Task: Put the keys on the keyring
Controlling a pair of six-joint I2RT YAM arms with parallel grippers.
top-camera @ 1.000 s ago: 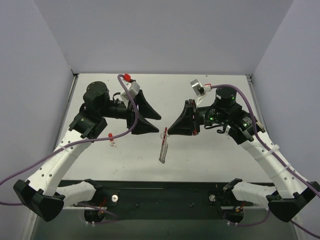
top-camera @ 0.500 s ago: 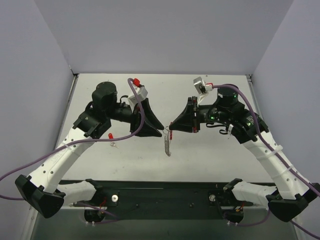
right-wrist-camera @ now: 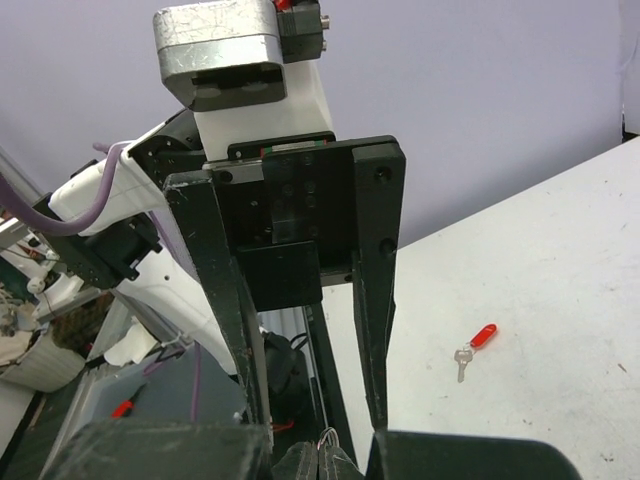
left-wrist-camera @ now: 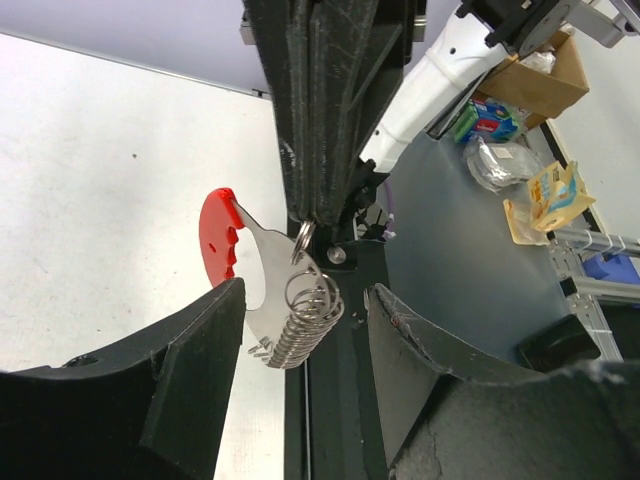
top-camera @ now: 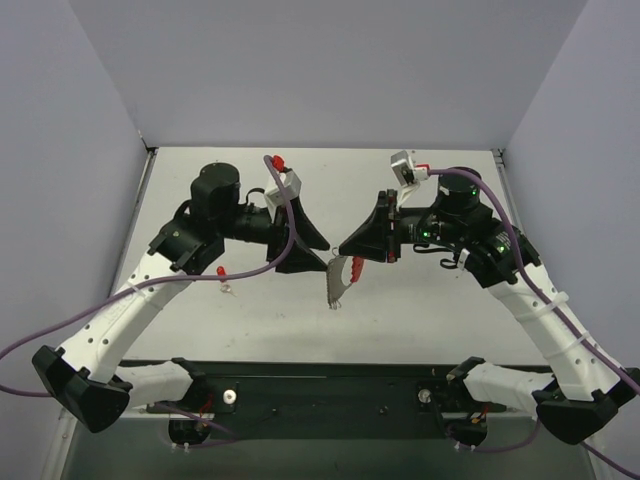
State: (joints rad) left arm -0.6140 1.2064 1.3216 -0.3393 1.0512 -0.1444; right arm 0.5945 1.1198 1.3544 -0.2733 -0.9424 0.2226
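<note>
- The right pincer (top-camera: pixel 342 250) is clamped shut on the keyring (left-wrist-camera: pixel 298 322). Its very tips pinch the small split ring. The rest dangles free beneath: a red curved piece on a flat silver plate, and a bunched coil of silver chain.
- The left pincer (left-wrist-camera: pixel 305 292) stands wide apart, with one finger on each side of the hanging keyring. The chain sits in the gap and is not squeezed. Whether the plate's edge brushes the nearer finger I cannot tell.
- The two pincers point at each other almost tip to tip, raised above the middle of the surface (top-camera: pixel 430 310). The keyring hangs in the air between them and just below.
- The left arm (top-camera: pixel 130 305) rises from its base at the near left corner and leans inward to a raised elbow. From there its wrist runs roughly level toward the right.
- The right arm (top-camera: pixel 545 310) mirrors it. It climbs from the near right corner to a raised elbow, and its wrist reaches leftward.
- In the right wrist view the left pincer shows head-on, its two black fingers (right-wrist-camera: pixel 225 290) upright and parted.
- One key (top-camera: pixel 228 287), small and silver with a red tag, lies flat on the surface to the left of the pincers. It is near the left arm, well apart from the keyring, and neither pincer touches it.
</note>
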